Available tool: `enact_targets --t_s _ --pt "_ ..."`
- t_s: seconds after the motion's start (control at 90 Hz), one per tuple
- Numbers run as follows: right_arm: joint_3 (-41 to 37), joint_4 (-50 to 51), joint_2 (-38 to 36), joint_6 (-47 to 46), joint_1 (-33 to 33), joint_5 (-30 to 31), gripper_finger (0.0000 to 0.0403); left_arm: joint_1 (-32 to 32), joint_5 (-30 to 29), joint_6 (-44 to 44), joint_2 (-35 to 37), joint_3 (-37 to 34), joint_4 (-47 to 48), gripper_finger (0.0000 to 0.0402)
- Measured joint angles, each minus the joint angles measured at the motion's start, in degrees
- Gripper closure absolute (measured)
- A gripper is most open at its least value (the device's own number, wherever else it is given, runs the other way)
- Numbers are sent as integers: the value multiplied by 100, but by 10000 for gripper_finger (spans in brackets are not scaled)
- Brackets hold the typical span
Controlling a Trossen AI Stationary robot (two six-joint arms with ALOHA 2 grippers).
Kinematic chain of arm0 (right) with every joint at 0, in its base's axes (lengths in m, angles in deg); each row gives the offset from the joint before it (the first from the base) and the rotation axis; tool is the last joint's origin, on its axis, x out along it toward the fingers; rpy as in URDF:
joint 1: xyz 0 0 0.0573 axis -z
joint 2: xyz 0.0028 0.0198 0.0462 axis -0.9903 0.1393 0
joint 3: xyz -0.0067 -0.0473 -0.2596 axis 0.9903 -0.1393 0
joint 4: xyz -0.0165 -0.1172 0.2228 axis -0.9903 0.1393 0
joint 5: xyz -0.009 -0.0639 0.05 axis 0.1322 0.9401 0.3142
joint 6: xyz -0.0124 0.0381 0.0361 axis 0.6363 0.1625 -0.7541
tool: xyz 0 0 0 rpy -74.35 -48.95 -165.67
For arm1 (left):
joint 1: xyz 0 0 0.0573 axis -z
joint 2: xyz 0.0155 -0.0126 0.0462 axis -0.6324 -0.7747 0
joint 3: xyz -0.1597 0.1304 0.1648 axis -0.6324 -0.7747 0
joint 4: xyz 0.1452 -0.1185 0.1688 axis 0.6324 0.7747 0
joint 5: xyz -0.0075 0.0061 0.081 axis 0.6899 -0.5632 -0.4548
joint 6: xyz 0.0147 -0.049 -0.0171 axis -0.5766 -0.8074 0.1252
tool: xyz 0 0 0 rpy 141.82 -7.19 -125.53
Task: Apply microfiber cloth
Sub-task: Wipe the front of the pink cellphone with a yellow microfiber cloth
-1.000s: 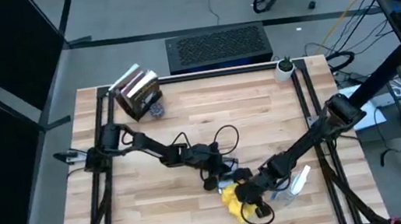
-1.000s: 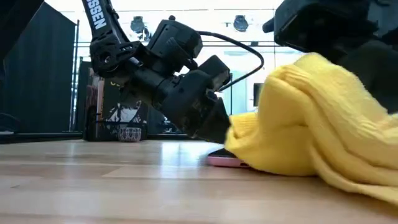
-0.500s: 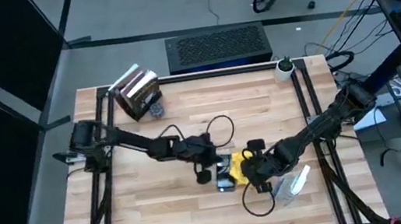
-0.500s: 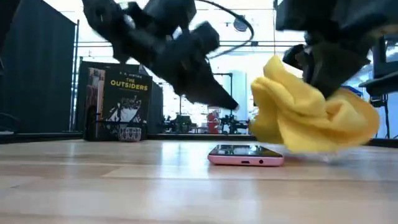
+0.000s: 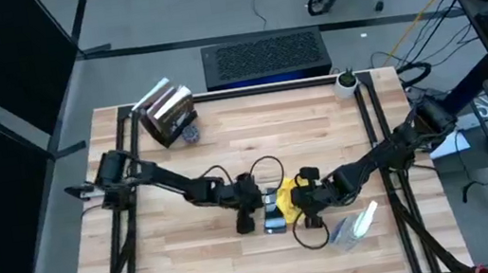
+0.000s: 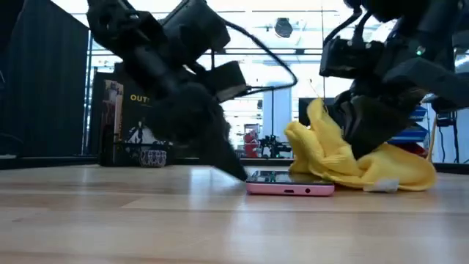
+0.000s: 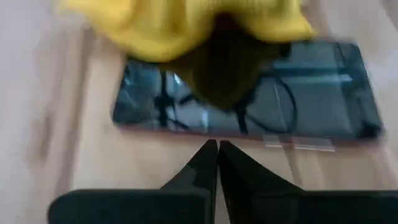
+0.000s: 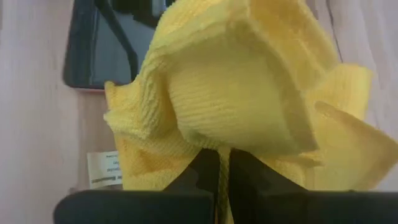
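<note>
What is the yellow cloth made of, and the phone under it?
The microfiber cloth looks like soft knitted fabric: fine ribbed weave, floppy folds. The phone seems to have a glossy glass face, since it mirrors cables, and a pink rim, probably plastic or rubber.

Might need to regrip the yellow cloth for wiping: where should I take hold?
Take the microfiber cloth at its raised bunched fold, from above, where the right tool is shut on it. The lower part drapes over the phone's edge.
</note>
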Motion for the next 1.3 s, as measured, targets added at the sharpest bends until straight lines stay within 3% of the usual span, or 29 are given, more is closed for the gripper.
enact_targets --t_s 0.367,0.578,0.767,0.889,1.189,1.3 --pt "-24 -1400 423 -375 -181 -849 403 -655 -299 651 -246 36 -925 398" --pt "195 -907 101 -79 -179 -824 403 -836 -220 592 91 30 -163 398" --pt "371 875 -451 46 -80 -327 403 -363 -125 63 959 36 921 398" --pt "371 1402 -599 28 -3 419 403 108 -110 -303 1157 12 972 398" --pt "332 262 -610 567 751 1643 403 1090 113 -608 843 5 -642 398" --pt "174 -376 -595 636 1101 1678 403 1180 102 -640 574 23 -1497 398"
